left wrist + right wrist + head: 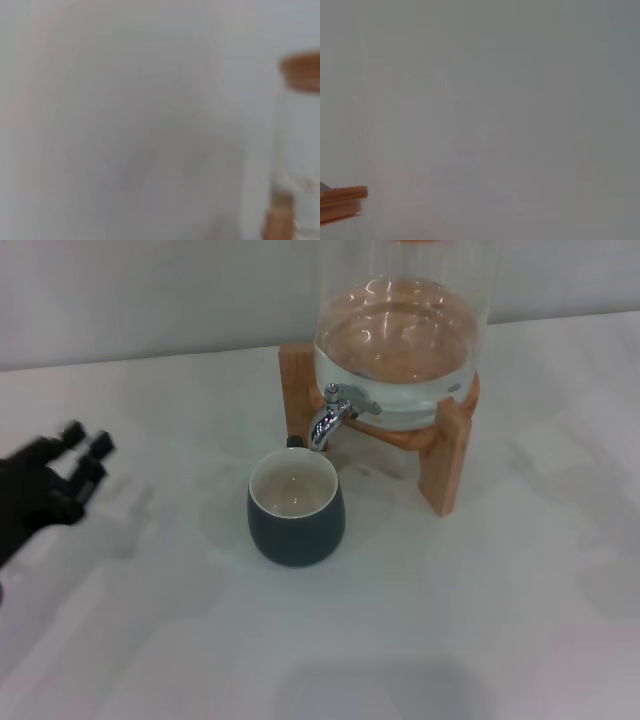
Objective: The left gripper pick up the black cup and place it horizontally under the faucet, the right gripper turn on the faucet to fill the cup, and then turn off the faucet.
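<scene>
Black cup (296, 506) upright mid-bench, directly under the faucet (335, 416) spout, empty. Glass jar (402, 340) on wooden stand (445, 455) toward the far edge. Left gripper (70, 470) at the left edge, fingers spread, holding nothing, well apart from cup.

Left claw (62, 472): black, jointed, blocky fingertips.

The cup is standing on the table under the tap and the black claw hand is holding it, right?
Not quite. In the head view the black cup does stand upright on the table under the faucet, but the left gripper is not holding it. It is off to the cup's left, apart from it, fingers spread open.
</scene>
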{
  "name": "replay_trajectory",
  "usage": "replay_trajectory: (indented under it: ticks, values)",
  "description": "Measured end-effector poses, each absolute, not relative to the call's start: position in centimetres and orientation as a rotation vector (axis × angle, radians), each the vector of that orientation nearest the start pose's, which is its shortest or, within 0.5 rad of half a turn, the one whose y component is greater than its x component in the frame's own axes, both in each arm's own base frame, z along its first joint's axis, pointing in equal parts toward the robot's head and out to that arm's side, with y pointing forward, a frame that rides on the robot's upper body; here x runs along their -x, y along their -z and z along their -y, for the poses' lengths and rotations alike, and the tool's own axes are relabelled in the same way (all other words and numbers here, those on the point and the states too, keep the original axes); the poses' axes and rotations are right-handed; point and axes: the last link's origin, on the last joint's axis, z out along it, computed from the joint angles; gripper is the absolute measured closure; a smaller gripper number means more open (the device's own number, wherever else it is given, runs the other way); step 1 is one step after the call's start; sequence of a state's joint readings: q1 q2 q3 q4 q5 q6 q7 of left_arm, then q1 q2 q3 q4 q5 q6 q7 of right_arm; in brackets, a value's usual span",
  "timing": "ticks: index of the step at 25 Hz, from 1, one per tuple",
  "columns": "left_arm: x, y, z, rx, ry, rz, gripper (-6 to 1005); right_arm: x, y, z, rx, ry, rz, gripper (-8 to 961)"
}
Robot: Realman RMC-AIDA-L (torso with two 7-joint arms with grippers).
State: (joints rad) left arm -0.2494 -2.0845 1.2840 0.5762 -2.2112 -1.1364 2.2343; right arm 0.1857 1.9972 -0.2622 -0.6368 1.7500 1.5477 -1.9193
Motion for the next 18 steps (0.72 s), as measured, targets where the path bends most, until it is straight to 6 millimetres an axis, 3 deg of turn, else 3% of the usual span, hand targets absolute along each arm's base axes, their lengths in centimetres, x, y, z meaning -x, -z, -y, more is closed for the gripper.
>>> replay_trajectory:
  ticks: [4, 10, 14, 18]
  values:
    - [29.6, -0.6, -31.6, 1.989, 0.981, 0.6, 626, -37.8, -16.4, -24.8, 1.646, -1.019, -0.619, 252]
    - [29.5, -1.0, -31.9, 1.952, 1.016, 0.605, 480, -36.3, -16.2, -23.2, 1.775, -1.069, -0.574, 252]
    - [29.3, -1.2, -32.1, 1.952, 1.019, 0.594, 383, -34.5, -15.4, -22.7, 1.938, -1.104, -0.601, 253]
    - [29.0, -1.2, -32.4, 1.953, 1.023, 0.587, 381, -32.4, -13.7, -23.3, 2.12, -1.111, -0.615, 254]
